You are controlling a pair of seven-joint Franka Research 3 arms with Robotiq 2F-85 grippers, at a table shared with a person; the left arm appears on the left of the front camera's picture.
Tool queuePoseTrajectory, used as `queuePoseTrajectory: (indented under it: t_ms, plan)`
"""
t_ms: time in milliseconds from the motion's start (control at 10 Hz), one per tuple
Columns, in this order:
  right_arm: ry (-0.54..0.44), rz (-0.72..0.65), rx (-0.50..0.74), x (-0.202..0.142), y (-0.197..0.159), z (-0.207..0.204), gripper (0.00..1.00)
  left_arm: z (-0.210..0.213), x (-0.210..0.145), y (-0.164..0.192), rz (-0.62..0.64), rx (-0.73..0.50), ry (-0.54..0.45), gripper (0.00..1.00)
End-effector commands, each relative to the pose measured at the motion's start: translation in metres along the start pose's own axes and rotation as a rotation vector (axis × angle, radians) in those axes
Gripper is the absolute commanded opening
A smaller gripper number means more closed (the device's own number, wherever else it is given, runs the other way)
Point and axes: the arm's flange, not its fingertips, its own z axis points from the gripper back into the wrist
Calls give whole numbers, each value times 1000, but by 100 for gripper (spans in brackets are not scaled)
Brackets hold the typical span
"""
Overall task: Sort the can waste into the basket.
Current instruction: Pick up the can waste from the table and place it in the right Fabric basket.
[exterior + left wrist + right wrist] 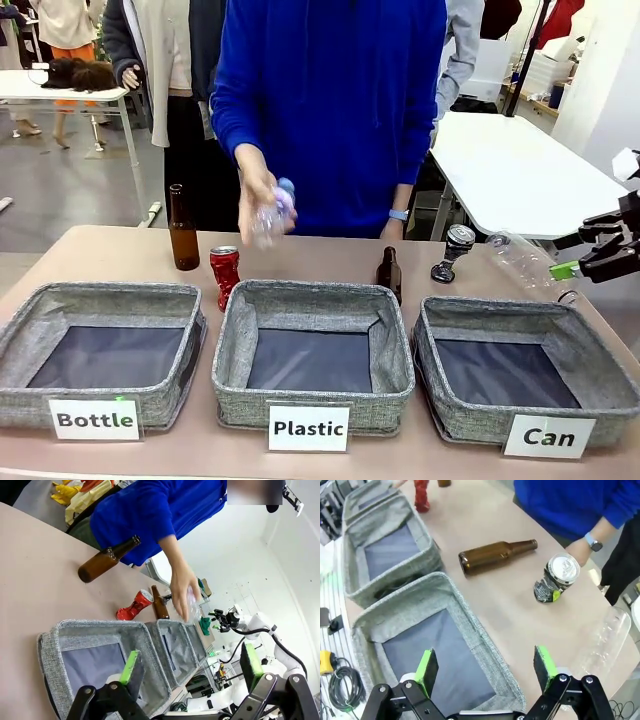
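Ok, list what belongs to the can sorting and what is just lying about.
For the job: red can, dark can, Can basket.
Lying about: tall brown bottle, short brown bottle, clear bottle, Plastic bin, Bottle bin.

Right gripper [572, 250] was at the table's right edge, jaws wide apart, nothing between them. Clear plastic bottle [520, 258] lay just beside its fingertips, on the left. Dark can [455, 252] stood further left, past the bottle. "Can" basket [520, 312] sat below the gripper, nearer the camera. Red can [224, 275] stood well apart from the gripper, far left, behind the "Plastic" basket [300, 292]. Person's hand [258, 200] held something clear and blurred above that basket.
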Motion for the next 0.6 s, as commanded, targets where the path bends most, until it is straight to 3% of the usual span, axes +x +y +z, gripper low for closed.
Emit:
queuePoseTrajectory:
  t_ms: [0, 200, 500]
  plan:
    - [13, 7, -48, -7, -29, -20, 100, 2, -1, -1, -12, -13, 8, 100]
    - [-32, 137, -43, -4, -59, -44, 100, 2, -1, -1, -12, -13, 8, 100]
    - [-51, 175, -29, -11, -113, -85, 100, 2, -1, -1, -12, -13, 8, 100]
